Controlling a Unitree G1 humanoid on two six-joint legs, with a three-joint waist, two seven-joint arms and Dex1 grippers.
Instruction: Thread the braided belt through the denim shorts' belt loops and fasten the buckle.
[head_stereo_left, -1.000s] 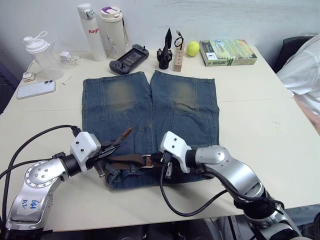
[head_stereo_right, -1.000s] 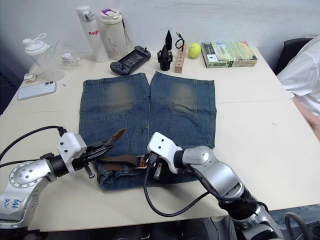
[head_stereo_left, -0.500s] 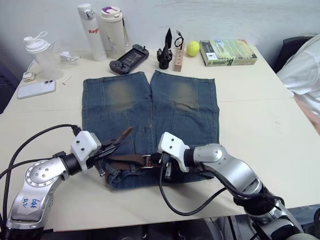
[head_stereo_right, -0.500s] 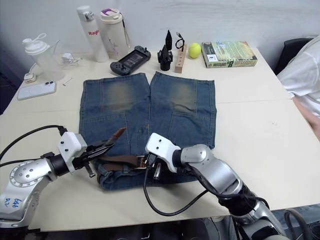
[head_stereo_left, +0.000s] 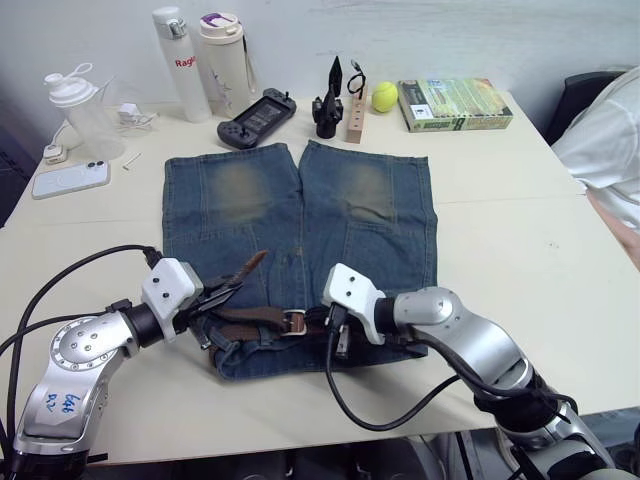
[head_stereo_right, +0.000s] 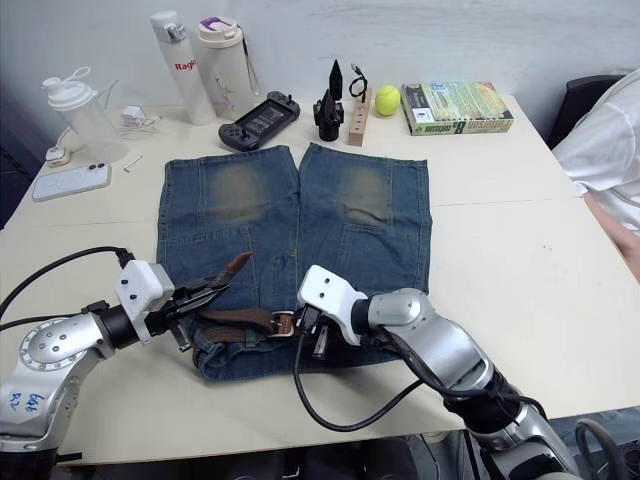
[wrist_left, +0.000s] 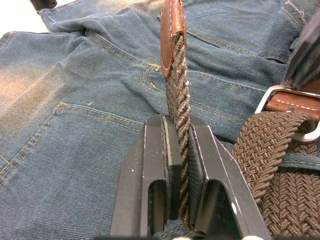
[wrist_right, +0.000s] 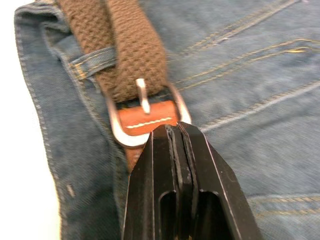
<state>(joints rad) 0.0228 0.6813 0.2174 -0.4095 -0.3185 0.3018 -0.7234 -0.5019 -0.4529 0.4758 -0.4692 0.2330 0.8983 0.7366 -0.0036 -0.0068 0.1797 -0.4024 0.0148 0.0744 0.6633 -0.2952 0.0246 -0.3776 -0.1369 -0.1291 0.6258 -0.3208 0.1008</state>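
The denim shorts (head_stereo_left: 300, 200) lie flat on the table, waistband toward me. The braided belt (head_stereo_left: 255, 318) runs along that waistband. My left gripper (head_stereo_left: 222, 297) is shut on the belt's woven part just short of its leather tip (wrist_left: 171, 30), which sticks up and away over the left leg. The silver buckle (wrist_right: 145, 120) lies at the waistband's middle, its prong resting on the weave. My right gripper (wrist_right: 175, 131) is shut on nothing, its tips just over the belt's leather tab by the buckle. One of the belt loops (wrist_right: 92, 60) crosses the belt beside the buckle.
Along the table's far edge stand two bottles (head_stereo_left: 200, 60), a shaker (head_stereo_left: 85, 110), a phone (head_stereo_left: 68, 180), a game controller (head_stereo_left: 255, 117), black cones by a wooden block (head_stereo_left: 335, 100), a tennis ball (head_stereo_left: 385, 96) and a book (head_stereo_left: 455, 104). A person's white sleeve (head_stereo_left: 610, 140) is at the right.
My right gripper has edged slightly to the right at the buckle. The left gripper keeps its hold on the belt end in the same place.
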